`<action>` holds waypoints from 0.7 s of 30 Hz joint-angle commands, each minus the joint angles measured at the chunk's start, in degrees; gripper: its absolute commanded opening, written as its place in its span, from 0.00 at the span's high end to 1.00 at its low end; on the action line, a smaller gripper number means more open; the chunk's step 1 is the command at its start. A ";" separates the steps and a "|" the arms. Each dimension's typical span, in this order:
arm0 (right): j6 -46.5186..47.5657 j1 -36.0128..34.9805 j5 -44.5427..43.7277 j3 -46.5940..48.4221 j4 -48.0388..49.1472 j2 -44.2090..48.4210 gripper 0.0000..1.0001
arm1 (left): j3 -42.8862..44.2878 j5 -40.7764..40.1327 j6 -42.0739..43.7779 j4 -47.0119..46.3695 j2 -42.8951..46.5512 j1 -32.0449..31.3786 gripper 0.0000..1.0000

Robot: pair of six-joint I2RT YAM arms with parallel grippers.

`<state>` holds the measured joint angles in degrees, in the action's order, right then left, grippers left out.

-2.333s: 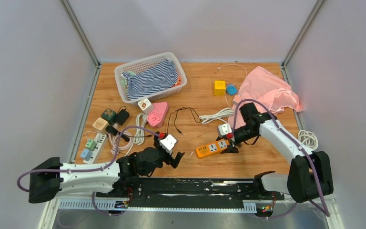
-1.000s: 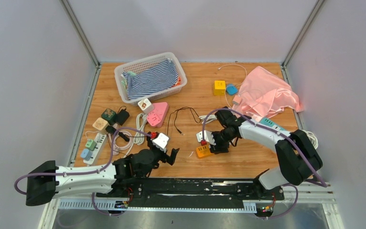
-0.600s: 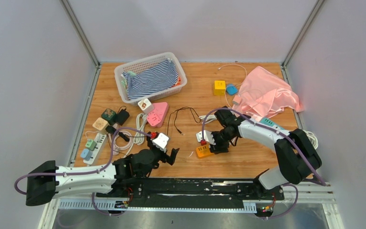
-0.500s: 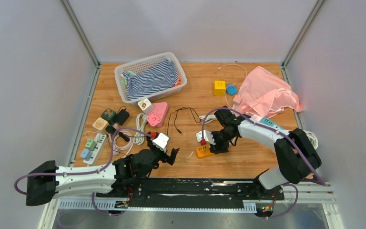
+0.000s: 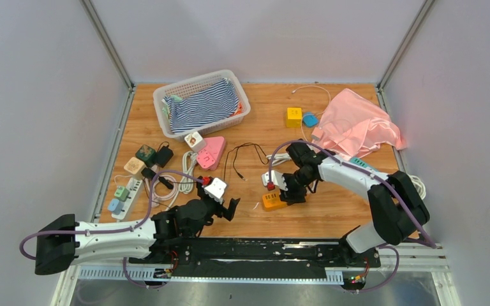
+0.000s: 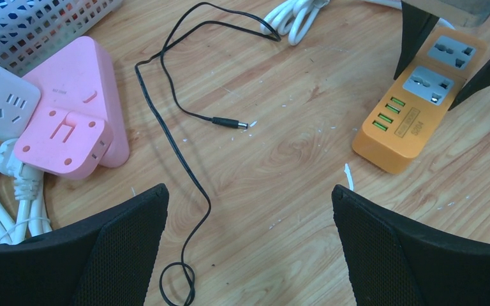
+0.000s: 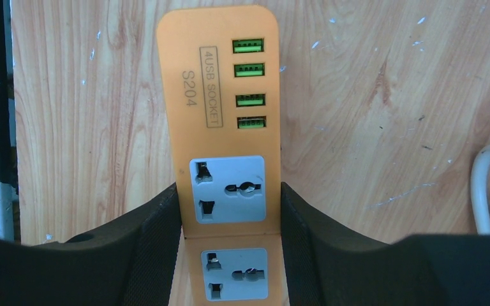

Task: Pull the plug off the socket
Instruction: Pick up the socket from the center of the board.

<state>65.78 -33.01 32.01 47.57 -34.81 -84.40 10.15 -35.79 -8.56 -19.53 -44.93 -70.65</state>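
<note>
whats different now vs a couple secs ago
The right gripper swung left along the orange power strip, and its fingers now clamp the strip's sides by the socket nearest the USB ports. The left gripper, open, drifted slightly left early on, then held. The strip, the basket and the pink cloth lie where they were.

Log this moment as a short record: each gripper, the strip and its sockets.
right gripper: closed on the sides of the orange power strip
left gripper: open, holding nothing
sockets: two in view, both empty
rest of strip: in view, with four USB ports
</note>
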 commanded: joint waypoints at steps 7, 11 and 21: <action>0.11 -0.87 3.32 2.13 -6.69 2.35 1.00 | 0.05 -1.18 -0.58 -0.21 -0.96 -0.28 0.00; 0.58 -0.65 3.65 2.71 -8.19 3.83 1.00 | -0.04 -1.16 -0.58 -0.16 -0.89 -0.28 0.00; -2.69 3.96 4.29 5.52 -8.40 7.57 1.00 | 0.08 -1.19 -0.58 -0.17 -0.90 -0.32 0.00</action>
<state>65.47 -31.38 34.57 50.02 -40.99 -78.83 10.15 -35.79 -8.56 -19.53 -45.69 -70.63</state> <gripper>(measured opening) 0.547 0.997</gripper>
